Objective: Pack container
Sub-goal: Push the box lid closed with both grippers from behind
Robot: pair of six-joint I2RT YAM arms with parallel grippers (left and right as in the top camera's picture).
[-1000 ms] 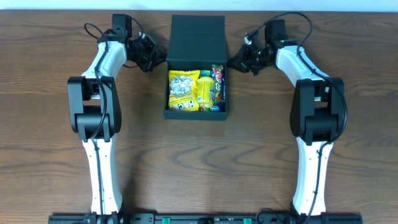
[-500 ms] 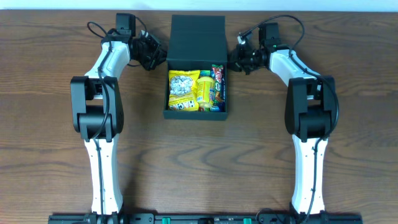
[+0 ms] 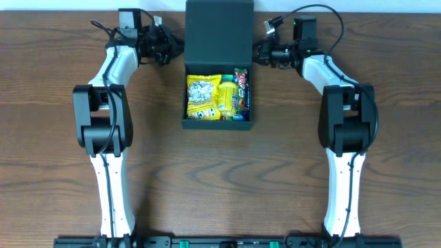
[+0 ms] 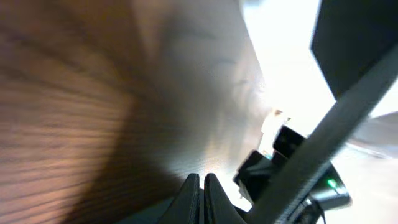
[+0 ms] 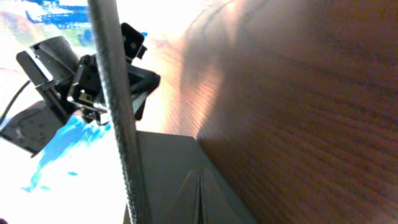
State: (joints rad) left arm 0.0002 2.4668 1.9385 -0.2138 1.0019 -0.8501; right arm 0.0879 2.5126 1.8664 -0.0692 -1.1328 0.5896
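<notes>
Overhead: container mid-table, snack packets inside, lid raised at far end, left gripper and right gripper flanking it.
Left wrist: jaws clenched, empty.
Right wrist: same.
Your risk: uneven pushes could twist the lid or slide the container.

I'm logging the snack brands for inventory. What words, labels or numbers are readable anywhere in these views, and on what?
No text here can be read with certainty.
On the big yellow packet in the container: print too small to read.
On the smaller yellow packet: print too small to read.
On the dark red bar: lettering shows, but blurred.
On the lid and the table, and in both wrist views: no text.
</notes>
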